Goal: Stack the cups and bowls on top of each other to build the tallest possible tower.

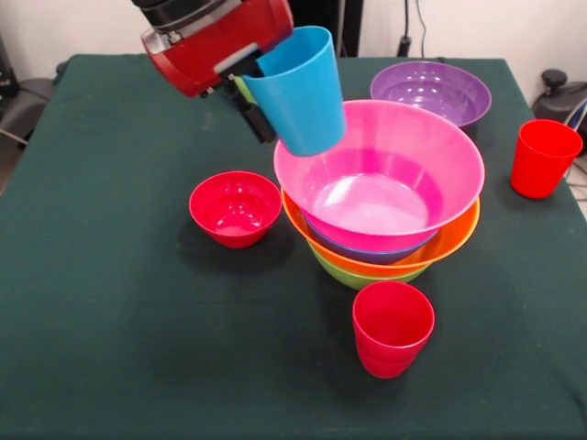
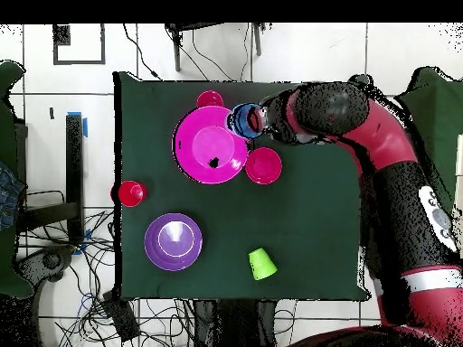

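My gripper (image 1: 264, 108) is shut on the sky blue cup (image 1: 298, 92) and holds it tilted in the air, over the far left rim of the tower. The tower is a pile of nested bowls: pink (image 1: 381, 174) on top, then blue (image 1: 367, 249), orange (image 1: 449, 240) and lime green (image 1: 353, 275). In the overhead view the gripper (image 2: 256, 120) and blue cup (image 2: 244, 119) sit at the pink bowl's (image 2: 211, 145) edge. The small red bowl (image 1: 235, 208) stands left of the tower. One red cup (image 1: 393, 328) stands in front of it.
The purple bowl (image 1: 431, 92) stands behind the tower at the far right. A second red cup (image 1: 543, 158) stands near the right table edge. The lime green cup (image 2: 262, 264) lies on its side near the robot's side; in the front view it (image 1: 242, 89) is mostly hidden behind the gripper.
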Controlling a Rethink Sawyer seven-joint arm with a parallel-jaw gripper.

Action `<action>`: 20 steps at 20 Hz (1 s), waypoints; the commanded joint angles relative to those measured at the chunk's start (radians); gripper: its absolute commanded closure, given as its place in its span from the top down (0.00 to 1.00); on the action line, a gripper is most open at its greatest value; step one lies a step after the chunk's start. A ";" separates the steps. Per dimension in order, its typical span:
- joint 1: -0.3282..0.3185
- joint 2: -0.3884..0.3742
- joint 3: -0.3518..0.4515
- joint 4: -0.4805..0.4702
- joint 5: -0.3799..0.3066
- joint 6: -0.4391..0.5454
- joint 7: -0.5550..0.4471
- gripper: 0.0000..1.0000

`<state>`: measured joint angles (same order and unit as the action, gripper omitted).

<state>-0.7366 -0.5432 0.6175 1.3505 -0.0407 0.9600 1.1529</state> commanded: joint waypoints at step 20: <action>0.156 0.170 -0.135 -0.028 -0.135 -0.120 0.106 0.00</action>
<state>-0.6236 -0.4347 0.5836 1.3446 -0.0995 0.8355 1.1529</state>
